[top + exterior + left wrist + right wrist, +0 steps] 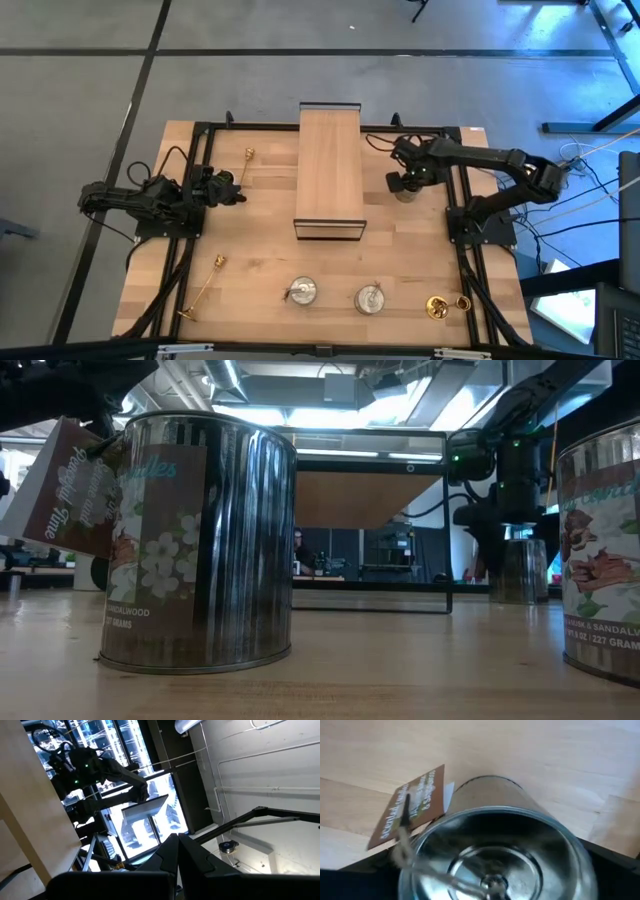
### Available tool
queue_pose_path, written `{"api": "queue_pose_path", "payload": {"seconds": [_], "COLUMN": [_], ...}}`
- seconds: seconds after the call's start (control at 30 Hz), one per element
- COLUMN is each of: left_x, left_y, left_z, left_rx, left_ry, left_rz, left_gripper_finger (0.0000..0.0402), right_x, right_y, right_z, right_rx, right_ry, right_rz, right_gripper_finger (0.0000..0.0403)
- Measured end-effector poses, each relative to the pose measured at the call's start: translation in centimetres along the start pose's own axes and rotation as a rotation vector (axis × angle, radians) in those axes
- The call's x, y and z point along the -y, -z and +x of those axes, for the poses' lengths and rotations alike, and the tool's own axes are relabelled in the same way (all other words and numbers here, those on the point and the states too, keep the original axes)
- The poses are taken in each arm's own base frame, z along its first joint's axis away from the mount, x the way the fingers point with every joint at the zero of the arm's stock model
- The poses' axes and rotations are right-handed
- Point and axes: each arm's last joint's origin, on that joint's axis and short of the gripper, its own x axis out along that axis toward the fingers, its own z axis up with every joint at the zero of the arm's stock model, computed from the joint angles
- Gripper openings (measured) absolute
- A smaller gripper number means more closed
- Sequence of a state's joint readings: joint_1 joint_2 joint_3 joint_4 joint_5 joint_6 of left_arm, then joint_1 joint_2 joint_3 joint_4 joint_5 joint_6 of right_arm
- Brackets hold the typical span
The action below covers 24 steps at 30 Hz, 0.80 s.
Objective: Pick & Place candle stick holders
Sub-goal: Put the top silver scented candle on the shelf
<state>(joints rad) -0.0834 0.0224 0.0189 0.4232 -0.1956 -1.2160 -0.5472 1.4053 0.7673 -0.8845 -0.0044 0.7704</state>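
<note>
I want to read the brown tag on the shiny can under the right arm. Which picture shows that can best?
The right wrist view: the silver can fills it, its brown tag beside it. The high view shows only a bit of it under the right pincer. The low view shows it far off. The left wrist view misses it.

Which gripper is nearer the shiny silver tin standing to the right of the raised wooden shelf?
The right. The right gripper hangs directly over the shiny silver tin, jaws wide open around it. The left gripper is shut, across the raised wooden shelf on its far side.
</note>
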Motion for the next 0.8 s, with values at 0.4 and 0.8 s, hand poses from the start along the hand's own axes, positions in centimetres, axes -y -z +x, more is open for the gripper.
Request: {"api": "queue_pose_path", "payload": {"seconds": [0.4, 0.8], "left_x": [0.0, 0.0], "left_y": [0.0, 0.0], "left_z": [0.0, 0.0], "left_rx": [-0.007, -0.007], "left_ry": [0.003, 0.003], "left_rz": [0.0, 0.008], "left_gripper_finger": [0.0002, 0.0002], "right_x": [-0.7, -1.2], "right_y": [0.0, 0.0], "right_z": [1.3, 1.4], "right_rx": [-0.041, -0.03], "right_ry": [0.031, -0.005], "right_rz": [-0.024, -0.027], "right_gripper_finger": [0.0399, 0.039]}}
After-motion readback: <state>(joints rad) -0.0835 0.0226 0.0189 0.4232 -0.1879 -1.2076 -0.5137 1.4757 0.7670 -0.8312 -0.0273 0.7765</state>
